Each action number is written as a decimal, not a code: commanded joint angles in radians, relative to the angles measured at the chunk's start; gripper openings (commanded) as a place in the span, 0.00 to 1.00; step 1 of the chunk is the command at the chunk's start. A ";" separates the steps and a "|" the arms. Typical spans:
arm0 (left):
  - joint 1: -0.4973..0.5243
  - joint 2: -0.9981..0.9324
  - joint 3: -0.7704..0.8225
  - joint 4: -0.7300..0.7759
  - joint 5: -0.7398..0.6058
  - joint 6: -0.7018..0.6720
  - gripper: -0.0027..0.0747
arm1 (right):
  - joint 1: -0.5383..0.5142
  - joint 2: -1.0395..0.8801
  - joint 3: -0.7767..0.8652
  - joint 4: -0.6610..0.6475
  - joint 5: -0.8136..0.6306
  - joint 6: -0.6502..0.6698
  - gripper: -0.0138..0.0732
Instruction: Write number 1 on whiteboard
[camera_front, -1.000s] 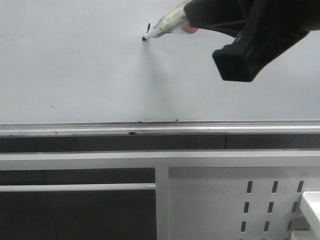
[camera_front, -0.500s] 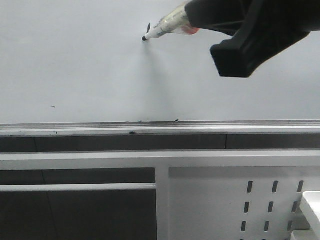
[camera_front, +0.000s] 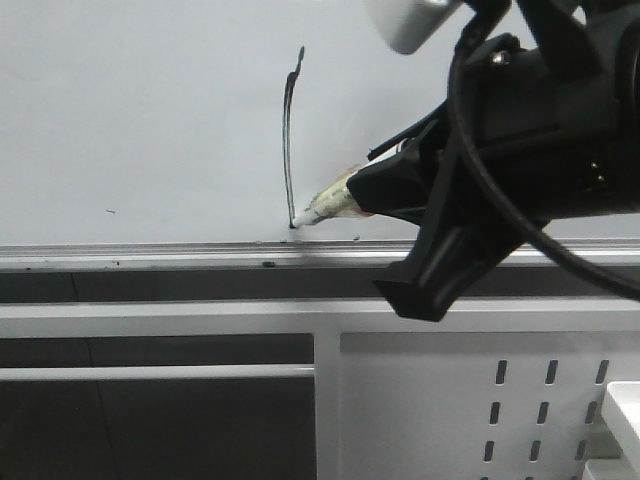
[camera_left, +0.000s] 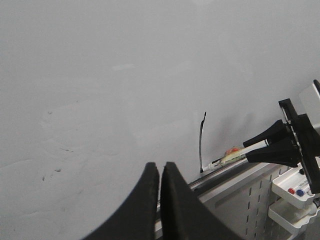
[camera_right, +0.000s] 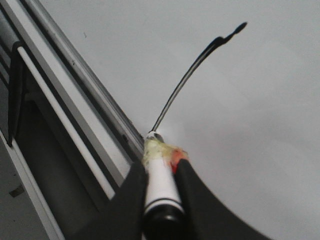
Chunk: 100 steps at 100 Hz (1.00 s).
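The whiteboard (camera_front: 140, 120) is a pale grey-white panel with a silver rail (camera_front: 150, 262) below. A thin dark stroke, the number 1 (camera_front: 288, 140), runs from a small flag at the top down to just above the rail; it also shows in the left wrist view (camera_left: 201, 145) and the right wrist view (camera_right: 185, 85). My right gripper (camera_right: 159, 167) is shut on a white marker (camera_front: 325, 207), whose tip touches the board at the stroke's lower end. My left gripper (camera_left: 160, 166) is shut and empty, away from the stroke.
A white metal panel with slotted holes (camera_front: 540, 400) sits below the rail at the right. A white tray holding spare markers (camera_left: 295, 192) hangs at the right. Tiny ink dots (camera_front: 108, 211) mark the board.
My right gripper has moved down the board with the marker, from near the top to just above the rail, drawing the long vertical stroke below the small flag.
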 joint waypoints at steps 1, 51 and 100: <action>0.002 0.003 -0.019 0.004 -0.081 -0.006 0.01 | -0.030 -0.009 -0.031 0.128 -0.172 -0.010 0.10; 0.002 0.003 -0.019 0.004 -0.081 -0.006 0.01 | 0.057 -0.163 -0.031 0.085 0.010 -0.010 0.07; 0.002 0.290 -0.064 -0.472 -0.040 0.548 0.45 | 0.133 -0.417 -0.268 0.128 0.733 -0.010 0.07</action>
